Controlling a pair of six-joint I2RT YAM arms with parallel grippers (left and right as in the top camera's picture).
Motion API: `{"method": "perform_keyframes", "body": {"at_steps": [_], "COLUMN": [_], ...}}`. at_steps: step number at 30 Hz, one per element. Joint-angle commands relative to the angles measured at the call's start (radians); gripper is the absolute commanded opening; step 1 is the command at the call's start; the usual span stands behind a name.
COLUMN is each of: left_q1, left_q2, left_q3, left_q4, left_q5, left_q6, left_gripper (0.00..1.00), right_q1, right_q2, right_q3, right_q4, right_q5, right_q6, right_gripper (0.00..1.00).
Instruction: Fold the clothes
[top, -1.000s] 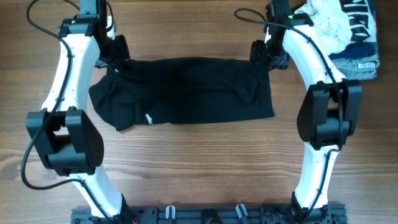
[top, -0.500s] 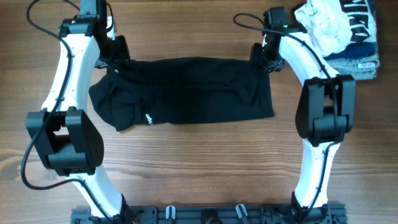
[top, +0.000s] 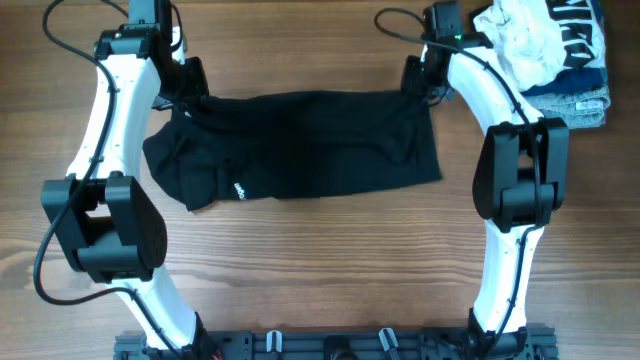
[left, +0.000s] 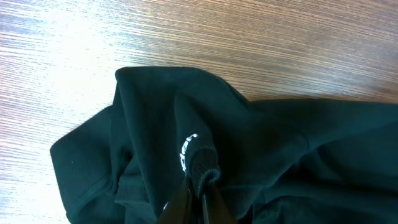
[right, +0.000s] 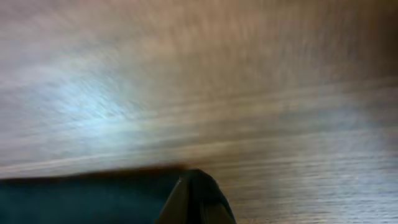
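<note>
As left claw (left: 199, 188) and right claw (right: 198, 185) pinch, clothes (top: 300, 145) span between.

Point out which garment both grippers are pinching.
The black garment, spread flat, with left gripper and right gripper at its far corners; the mixed heap lies apart.

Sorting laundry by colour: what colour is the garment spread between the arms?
The garment is plain black; clearest in the overhead view.

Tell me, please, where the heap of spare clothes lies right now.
In the overhead view, the heap lies at the far right, beside the right end effector and apart from the black garment.
</note>
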Motion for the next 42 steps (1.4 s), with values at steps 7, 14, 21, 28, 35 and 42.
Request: {"method": "perform_keyframes", "body": {"at_steps": [7,14,21,28,35,42], "left_q1": [0.058,0.13,0.092,0.028,0.064,0.137], "left_q2": [-0.03,-0.053,-0.064,-0.063,-0.063,-0.063], "left_q3": [0.003,0.003,0.003,-0.127,-0.407,-0.468], "left_q4": [0.009,-0.047,-0.262,-0.41,-0.291,-0.165], "left_q5": [0.002,0.18,0.248,0.156,0.15,0.15], "left_q6": [-0.01,-0.009,-0.008,-0.013,-0.051,-0.058], "left_gripper": [0.04,0.04,0.04,0.04,0.04,0.23], "right_q1": [-0.024,-0.075,-0.083,-0.099,-0.161,-0.164], "right_q2": [0.015,-0.063,-0.101,-0.101,-0.084,-0.068], "right_q3": [0.132,0.212,0.255,0.246,0.246,0.099], "right_q4": [0.023,-0.162,-0.42,-0.597,-0.62,-0.588], "right_q5": [-0.042,-0.286,-0.278,-0.186,-0.177,-0.177], "right_q6": [-0.016,-0.121,-0.188,-0.206,-0.21,-0.233], "right_gripper": [0.04,0.04,0.04,0.04,0.04,0.13]}}
